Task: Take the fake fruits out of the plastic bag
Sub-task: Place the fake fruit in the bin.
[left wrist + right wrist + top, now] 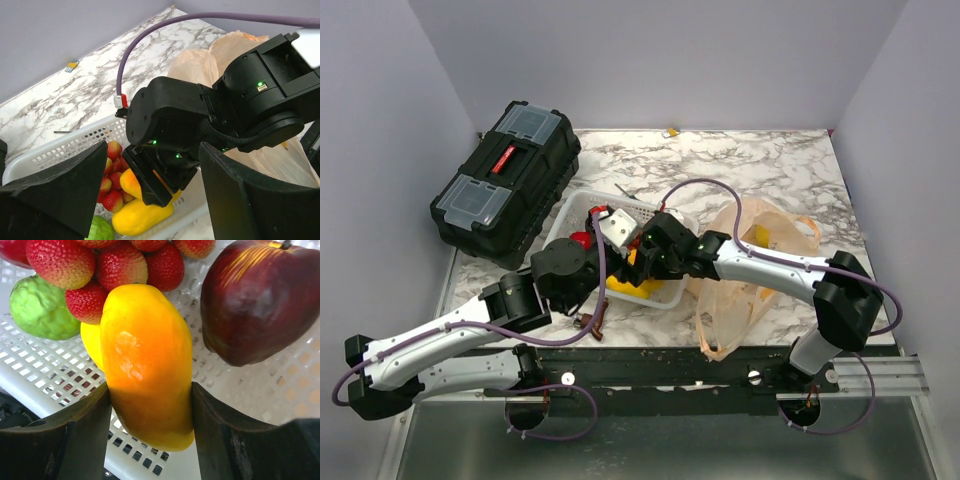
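On the marbled white-grey table (pixel 750 165), a white perforated plastic basket (pixel 578 205) sits in the middle. A black plastic toolbox (pixel 510 180) stands behind it to the left. A thin translucent peach plastic bag (pixel 735 300) lies just right of it, and a small brown metal tap-shaped object (pixel 592 322) just before it. In the basket, a yellow-orange plastic mango (pixel 147 365) sits between the right pincer's (pixel 149 392) fingers, with red plastic strawberries (pixel 120 265) beyond and a dark red plastic apple (pixel 260 300) beside.

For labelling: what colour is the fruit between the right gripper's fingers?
The mango-shaped fruit is yellow shading to orange; clearest in the right wrist view.
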Motion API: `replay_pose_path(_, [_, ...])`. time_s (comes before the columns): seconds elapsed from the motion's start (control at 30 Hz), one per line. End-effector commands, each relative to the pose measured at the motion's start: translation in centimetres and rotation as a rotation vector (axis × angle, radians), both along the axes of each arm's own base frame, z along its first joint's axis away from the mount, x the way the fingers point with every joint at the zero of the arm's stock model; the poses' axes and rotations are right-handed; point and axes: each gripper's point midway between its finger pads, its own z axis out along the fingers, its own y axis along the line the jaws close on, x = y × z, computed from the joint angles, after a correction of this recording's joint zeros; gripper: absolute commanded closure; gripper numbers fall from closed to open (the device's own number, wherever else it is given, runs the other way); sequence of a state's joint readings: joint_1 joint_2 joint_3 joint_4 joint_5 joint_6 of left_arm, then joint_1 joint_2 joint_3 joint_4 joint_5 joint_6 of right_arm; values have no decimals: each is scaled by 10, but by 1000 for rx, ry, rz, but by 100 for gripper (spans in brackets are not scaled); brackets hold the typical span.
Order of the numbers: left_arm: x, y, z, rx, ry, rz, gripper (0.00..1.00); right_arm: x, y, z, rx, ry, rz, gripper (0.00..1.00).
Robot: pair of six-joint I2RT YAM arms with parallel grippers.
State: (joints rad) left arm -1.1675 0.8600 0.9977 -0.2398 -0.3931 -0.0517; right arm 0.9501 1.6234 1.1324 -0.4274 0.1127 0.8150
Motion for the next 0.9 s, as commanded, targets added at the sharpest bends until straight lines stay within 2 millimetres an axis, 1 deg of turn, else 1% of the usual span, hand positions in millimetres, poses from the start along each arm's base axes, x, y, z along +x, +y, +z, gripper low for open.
replay_pose_path(0.0, [0, -4, -2, 0, 3, -3, 26, 9, -10, 5, -70, -47, -43, 72])
replay_pose_path(0.07, [0, -5, -3, 0, 5, -7, 26, 9, -11, 7, -73, -46, -44, 65])
replay_pose_path(0.2, [0, -6, -5, 4, 6, -6, 26, 8, -5, 13, -37, -52, -29, 52])
replay_pose_path(0.33, [0, -7, -7, 9, 10, -8, 26, 9, -5, 14, -39, -56, -26, 43])
replay_pose_path(0.5, [1, -7, -7, 14, 8, -6, 26, 9, -6, 15, -42, -60, -22, 34])
replay_pose_path(0.7, [2, -7, -8, 16, 6, 0, 25, 10, -7, 25, -26, -79, -25, 24])
replay_pose_path(0.87, [2, -5, -7, 8, 0, 6, 25, 12, -9, 42, -9, -111, -37, 22])
